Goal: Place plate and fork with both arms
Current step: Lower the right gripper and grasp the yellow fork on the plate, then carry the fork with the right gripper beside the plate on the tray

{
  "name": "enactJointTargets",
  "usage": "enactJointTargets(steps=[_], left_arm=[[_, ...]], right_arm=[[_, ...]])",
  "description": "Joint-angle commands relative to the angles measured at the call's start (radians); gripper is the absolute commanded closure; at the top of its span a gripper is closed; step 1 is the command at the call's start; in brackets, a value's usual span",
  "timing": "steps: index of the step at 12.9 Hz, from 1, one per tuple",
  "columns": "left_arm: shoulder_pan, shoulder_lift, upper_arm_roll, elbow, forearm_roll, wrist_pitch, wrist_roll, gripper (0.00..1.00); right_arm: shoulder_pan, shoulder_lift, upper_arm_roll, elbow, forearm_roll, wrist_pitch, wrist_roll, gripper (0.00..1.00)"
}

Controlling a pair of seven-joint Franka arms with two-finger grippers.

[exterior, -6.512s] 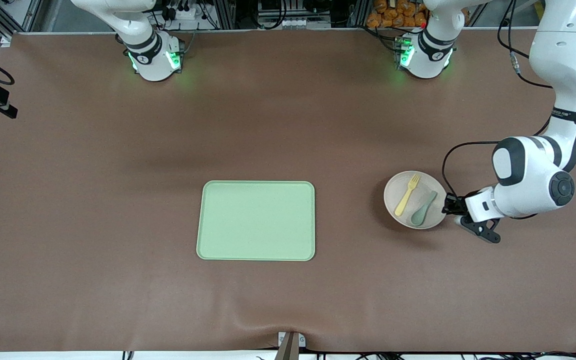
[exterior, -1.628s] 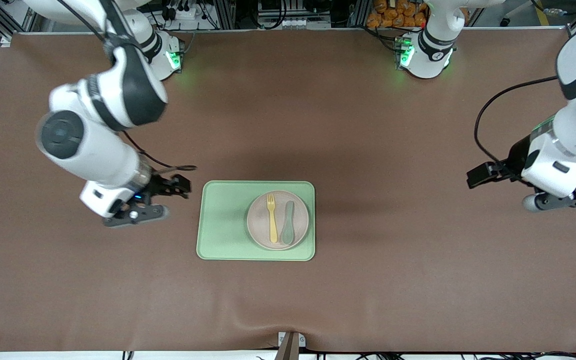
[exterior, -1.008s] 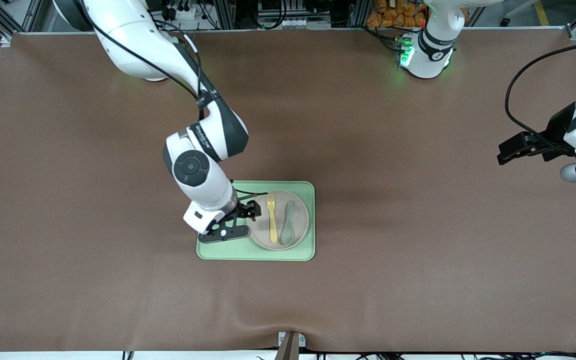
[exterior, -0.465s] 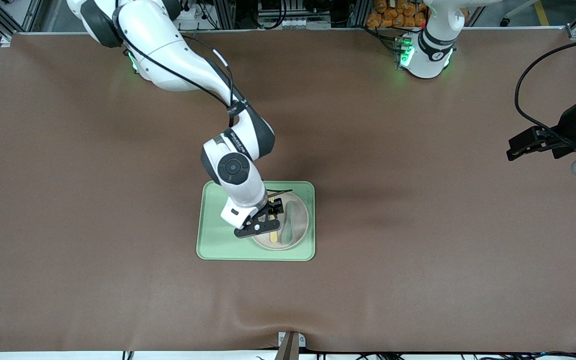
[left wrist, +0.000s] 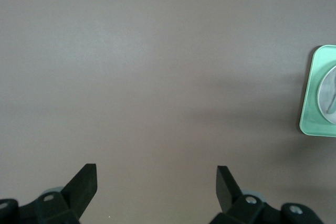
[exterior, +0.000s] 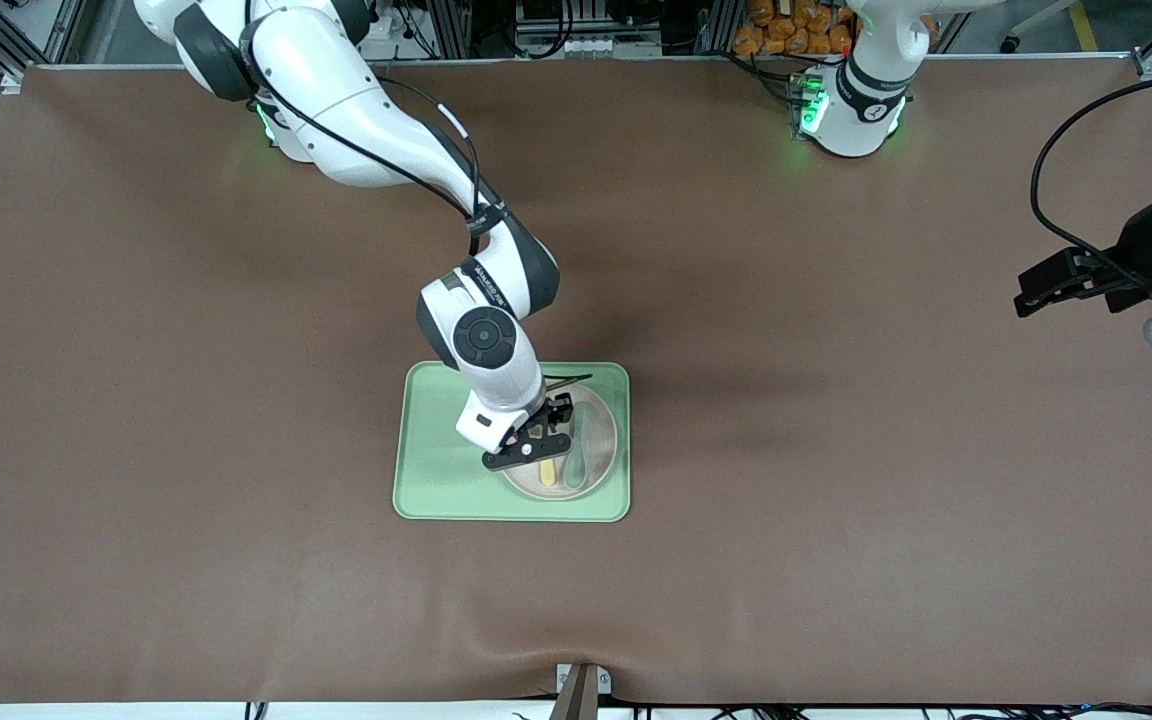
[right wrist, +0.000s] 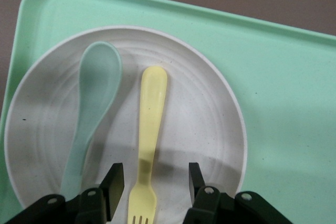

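Right claw astride one fork on one plate

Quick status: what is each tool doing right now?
Left tool: open, holding nothing, over bare table at the left arm's end.
Right tool: open, fingers either side of the fork on the plate, not gripping.

Almost nothing can be read here. The right arm carries a line of small white lettering on the black band above its wrist joint (too small to make out the words). Each base has a small round mark beside its green light, on the left arm's base and on the right arm's base, equally unreadable. The tray, plate, fork and spoon bear no print.
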State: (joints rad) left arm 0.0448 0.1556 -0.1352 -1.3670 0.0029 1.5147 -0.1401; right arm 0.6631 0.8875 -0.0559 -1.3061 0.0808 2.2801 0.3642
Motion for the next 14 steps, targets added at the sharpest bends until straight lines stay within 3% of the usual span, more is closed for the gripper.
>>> enactJointTargets(steps=[1, 4, 8, 10, 12, 14], left_arm=[[0.01, -0.036, -0.008, -0.032, 0.016, -0.005, 0.016, 0.0], [0.012, -0.037, -0.004, -0.032, 0.017, -0.005, 0.043, 0.0], [0.021, -0.059, -0.004, -0.04, 0.017, -0.005, 0.048, 0.0], [0.023, -0.076, -0.004, -0.063, 0.017, 0.002, 0.048, 0.0], [0.036, -0.115, -0.006, -0.116, 0.012, 0.031, 0.05, 0.0], [0.037, -0.125, -0.006, -0.13, 0.011, 0.044, 0.05, 0.0]], right_arm=[[0.015, 0.037, -0.013, 0.036, -0.013, 0.018, 0.022, 0.45], [0.032, 0.047, -0.013, 0.038, -0.013, 0.027, 0.047, 0.48], [0.036, 0.053, -0.013, 0.036, -0.022, 0.039, 0.056, 0.61], [0.036, 0.053, -0.013, 0.034, -0.036, 0.039, 0.055, 0.75], [0.036, 0.054, -0.013, 0.033, -0.049, 0.041, 0.056, 0.81], [0.036, 0.054, -0.013, 0.036, -0.047, 0.039, 0.055, 0.97]])
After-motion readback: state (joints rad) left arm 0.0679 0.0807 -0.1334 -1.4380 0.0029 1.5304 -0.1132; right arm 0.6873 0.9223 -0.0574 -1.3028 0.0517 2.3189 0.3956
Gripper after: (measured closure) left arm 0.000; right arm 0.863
